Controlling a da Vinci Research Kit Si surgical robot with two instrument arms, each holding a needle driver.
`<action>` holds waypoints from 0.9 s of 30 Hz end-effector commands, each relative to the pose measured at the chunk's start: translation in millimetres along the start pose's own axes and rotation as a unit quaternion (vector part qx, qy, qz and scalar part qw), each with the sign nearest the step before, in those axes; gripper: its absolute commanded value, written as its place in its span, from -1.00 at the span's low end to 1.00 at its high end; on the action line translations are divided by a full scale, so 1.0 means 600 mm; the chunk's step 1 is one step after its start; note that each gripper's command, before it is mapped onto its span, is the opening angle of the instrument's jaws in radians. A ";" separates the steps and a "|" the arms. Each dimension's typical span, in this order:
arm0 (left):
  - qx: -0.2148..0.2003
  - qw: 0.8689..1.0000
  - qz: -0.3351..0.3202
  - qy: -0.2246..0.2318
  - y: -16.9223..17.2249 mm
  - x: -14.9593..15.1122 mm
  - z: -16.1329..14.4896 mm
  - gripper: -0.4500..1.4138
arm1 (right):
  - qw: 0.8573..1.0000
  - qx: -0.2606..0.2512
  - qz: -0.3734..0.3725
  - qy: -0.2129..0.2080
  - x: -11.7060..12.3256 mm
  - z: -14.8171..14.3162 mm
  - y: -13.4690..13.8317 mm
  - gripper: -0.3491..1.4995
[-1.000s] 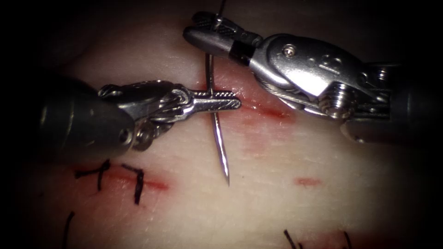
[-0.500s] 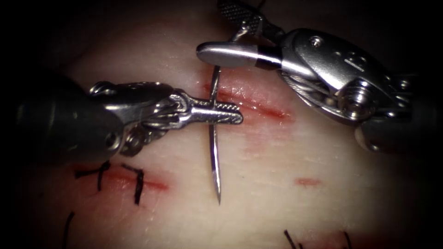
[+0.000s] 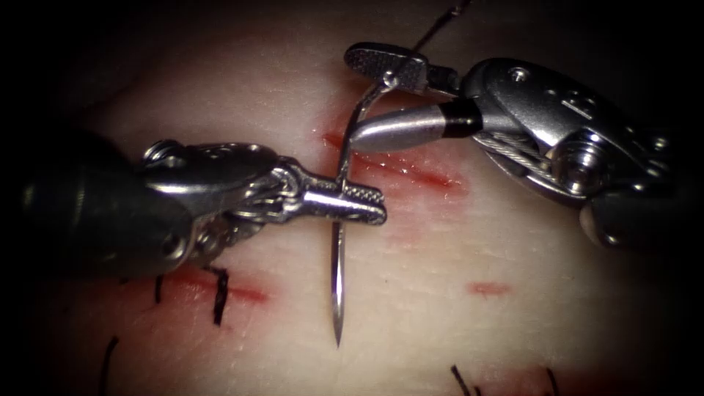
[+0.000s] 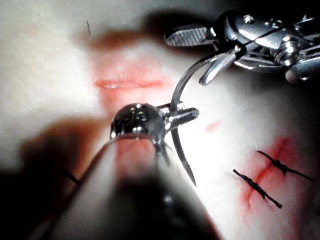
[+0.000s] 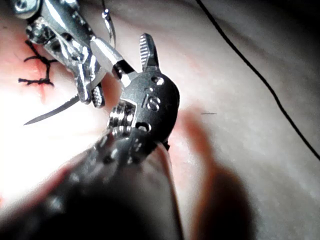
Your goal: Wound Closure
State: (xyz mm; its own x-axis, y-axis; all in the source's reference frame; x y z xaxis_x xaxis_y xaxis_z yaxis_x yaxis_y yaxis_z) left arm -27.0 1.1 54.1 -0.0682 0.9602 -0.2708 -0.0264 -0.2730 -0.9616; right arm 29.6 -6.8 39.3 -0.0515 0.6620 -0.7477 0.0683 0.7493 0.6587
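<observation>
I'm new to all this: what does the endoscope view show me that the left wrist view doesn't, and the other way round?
Endoscope view: a thin black thread trailing away beyond the right arm's silver tool, and the curved steel needle looking almost straight from above. Left wrist view: that needle side-on, its full curve clear of the pale tissue. Both: the left arm's silver tool shut on the needle at mid-curve; the right tool's jaws open around the needle's back end, holding nothing; the red cut.
</observation>
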 end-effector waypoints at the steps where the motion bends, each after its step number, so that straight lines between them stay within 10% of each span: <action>1: -0.001 1.000 0.000 0.000 -0.0008 -0.0003 0.0010 -1.00 | 1.000 0.000 -0.003 0.001 0.0000 0.0019 0.0008 0.07; 7: -0.003 1.000 0.001 0.000 -0.0008 -0.0003 0.0010 -1.00 | 1.000 -0.003 -0.005 0.002 -0.0005 0.0038 0.0004 -0.07; 10: -0.005 1.000 0.001 0.001 -0.0008 -0.0002 0.0010 -1.00 | 1.000 -0.018 -0.006 0.000 -0.0009 0.0034 0.0003 -1.00; 17: 0.007 1.000 0.008 0.009 -0.0002 0.0002 0.0013 -1.00 | 0.996 -0.074 -0.042 -0.020 -0.0015 0.0012 0.0016 -1.00; 19: 0.032 0.996 0.081 0.019 -0.0003 0.0008 0.0017 -0.08 | 0.995 -0.080 -0.047 -0.023 -0.0013 0.0005 0.0018 -1.00; 22: 0.115 0.981 0.147 0.049 -0.0012 0.0022 0.0024 0.19 | 0.994 -0.091 -0.056 -0.019 -0.0005 -0.0006 0.0024 -1.00; 27: 0.120 0.981 0.144 0.051 -0.0031 0.0036 0.0012 0.73 | 0.988 -0.137 -0.074 0.000 0.0024 -0.0042 0.0047 -1.00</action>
State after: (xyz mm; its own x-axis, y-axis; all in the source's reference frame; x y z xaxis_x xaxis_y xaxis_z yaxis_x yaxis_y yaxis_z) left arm -27.0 3.9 55.0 -0.0111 0.8381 -0.5454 -0.2633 -0.5286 -0.8070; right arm 26.6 -4.3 40.0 -0.0401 0.5431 -0.8387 -0.2216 0.8136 0.5375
